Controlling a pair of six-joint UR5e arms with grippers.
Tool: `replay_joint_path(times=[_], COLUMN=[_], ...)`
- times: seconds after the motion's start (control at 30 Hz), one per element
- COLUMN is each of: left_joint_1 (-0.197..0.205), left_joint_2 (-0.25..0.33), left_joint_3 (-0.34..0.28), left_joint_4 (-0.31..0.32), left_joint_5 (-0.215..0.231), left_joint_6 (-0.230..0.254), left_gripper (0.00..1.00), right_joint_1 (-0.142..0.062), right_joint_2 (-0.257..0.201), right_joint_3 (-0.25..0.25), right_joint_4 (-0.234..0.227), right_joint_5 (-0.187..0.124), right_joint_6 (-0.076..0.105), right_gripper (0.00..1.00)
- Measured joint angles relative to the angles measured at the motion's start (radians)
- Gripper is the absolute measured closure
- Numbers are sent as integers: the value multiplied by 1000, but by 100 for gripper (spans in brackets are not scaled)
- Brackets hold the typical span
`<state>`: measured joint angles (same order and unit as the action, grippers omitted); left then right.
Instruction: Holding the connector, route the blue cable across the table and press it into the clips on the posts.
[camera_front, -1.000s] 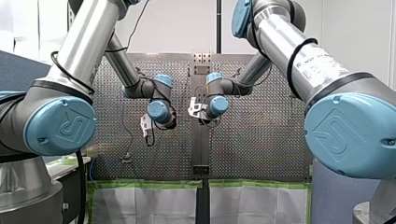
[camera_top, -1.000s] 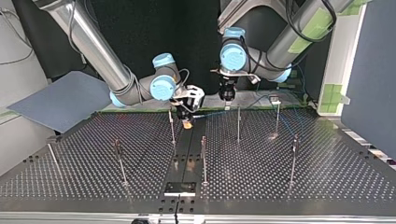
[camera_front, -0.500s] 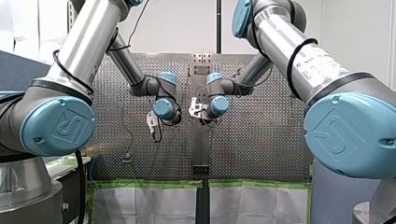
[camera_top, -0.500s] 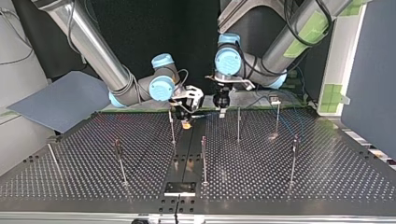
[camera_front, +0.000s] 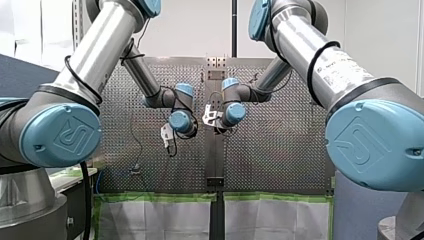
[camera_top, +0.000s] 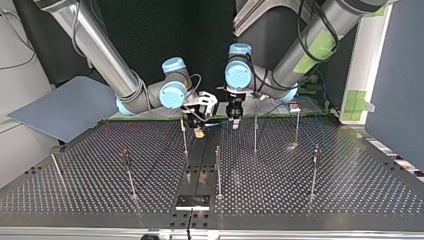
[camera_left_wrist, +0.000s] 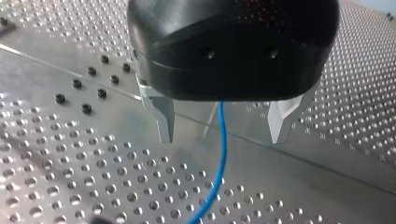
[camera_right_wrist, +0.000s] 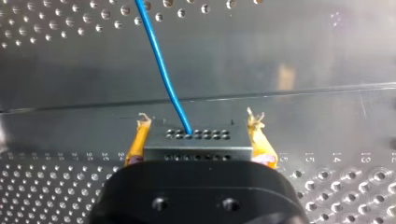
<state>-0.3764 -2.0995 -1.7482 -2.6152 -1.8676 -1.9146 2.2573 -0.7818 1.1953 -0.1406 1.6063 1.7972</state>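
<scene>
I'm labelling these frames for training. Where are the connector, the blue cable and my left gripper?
connector (camera_right_wrist: 198, 140): right wrist view, its holed face.
blue cable (camera_right_wrist: 161, 60): right wrist view, stretch ahead of the connector.
left gripper (camera_left_wrist: 222, 138): left wrist view, midway between its fingertips.

Thin posts (camera_top: 218, 172) (well apart) stud the table (camera_top: 350, 195), leaving open lanes.
</scene>
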Motion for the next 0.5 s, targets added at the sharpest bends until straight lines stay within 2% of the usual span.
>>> replay_joint_path(times=[0.3,0.5], left_joint_1=[-1,-5], left_joint_2=[-68,-76], left_joint_3=[69,99], left_joint_4=[-19,-33], left_joint_5=[-19,-33], left_joint_6=[-1,8], left_gripper=[0,0], right_joint_1=[0,0], right_joint_2=[0,0], right_joint_3=[0,0], right_joint_4=[1,1], right_joint_5=[0,0], right_joint_6=[-1,-2], right_gripper=[100,100])
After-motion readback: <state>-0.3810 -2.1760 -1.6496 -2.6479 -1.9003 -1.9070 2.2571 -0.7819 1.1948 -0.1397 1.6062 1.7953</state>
